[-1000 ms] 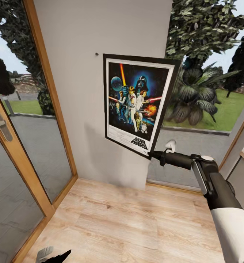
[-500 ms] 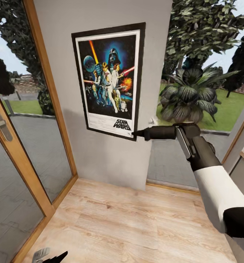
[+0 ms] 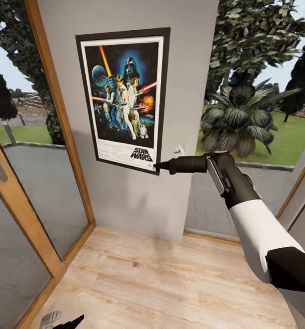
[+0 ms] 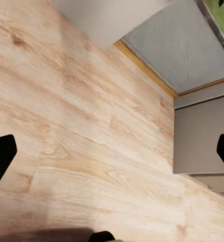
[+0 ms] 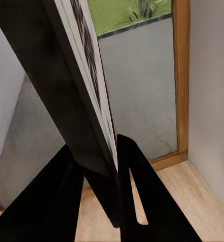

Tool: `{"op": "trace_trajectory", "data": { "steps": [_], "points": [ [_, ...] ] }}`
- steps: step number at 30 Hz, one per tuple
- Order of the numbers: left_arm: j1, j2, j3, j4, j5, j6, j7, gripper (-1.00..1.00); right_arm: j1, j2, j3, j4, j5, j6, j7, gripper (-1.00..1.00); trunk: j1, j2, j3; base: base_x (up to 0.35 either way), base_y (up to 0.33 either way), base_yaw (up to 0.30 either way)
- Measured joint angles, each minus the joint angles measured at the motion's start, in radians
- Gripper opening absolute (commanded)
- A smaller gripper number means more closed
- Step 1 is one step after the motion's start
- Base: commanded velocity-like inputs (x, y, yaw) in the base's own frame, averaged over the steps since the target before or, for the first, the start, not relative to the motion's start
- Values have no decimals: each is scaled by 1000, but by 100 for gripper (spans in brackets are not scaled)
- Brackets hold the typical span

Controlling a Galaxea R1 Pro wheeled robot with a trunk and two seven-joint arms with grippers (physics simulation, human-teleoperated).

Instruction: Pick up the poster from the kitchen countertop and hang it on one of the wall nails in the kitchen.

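Poster (image 3: pixel 123 97) upright, held off the wall (image 3: pixel 189 91); right gripper (image 3: pixel 158 167) clamped on its lower corner, presumably bringing it to a nail; left gripper (image 4: pixel 112 161) fingers apart above floor (image 4: pixel 81 151).

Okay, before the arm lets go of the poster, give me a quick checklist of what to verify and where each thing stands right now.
1. Right gripper grips the poster at its lower right corner: ok; the right wrist view shows the fingers on either side of the frame.
2. Poster against the wall: not yet, it is still held off the wall, nearly upright.
3. Poster caught on a nail: cannot tell, the frame hides it.
4. Poster level: not ok, slightly tilted.
5. Left gripper out of the way: ok, open over the wooden floor.
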Motion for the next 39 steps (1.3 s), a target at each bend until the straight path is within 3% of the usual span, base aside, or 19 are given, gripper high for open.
{"op": "trace_trajectory", "data": {
  "steps": [13, 23, 39],
  "points": [
    [0, 3, -2, 0, 0, 2, 0, 100, 4, -1, -5, 4, -7, -24, 0, -100, 0, 0, 0, 310, 0, 0],
    [0, 7, -1, 0, 0, 3, 0, 100, 2, 1, -2, 80, -26, -17, -1, -100, 0, 0, 0, 130, 37, 0],
    [0, 24, -1, 0, -1, 3, 0, 100, -12, 22, -2, 84, -31, -10, -6, -100, 0, 0, 0, 127, 10, 0]
  ]
}}
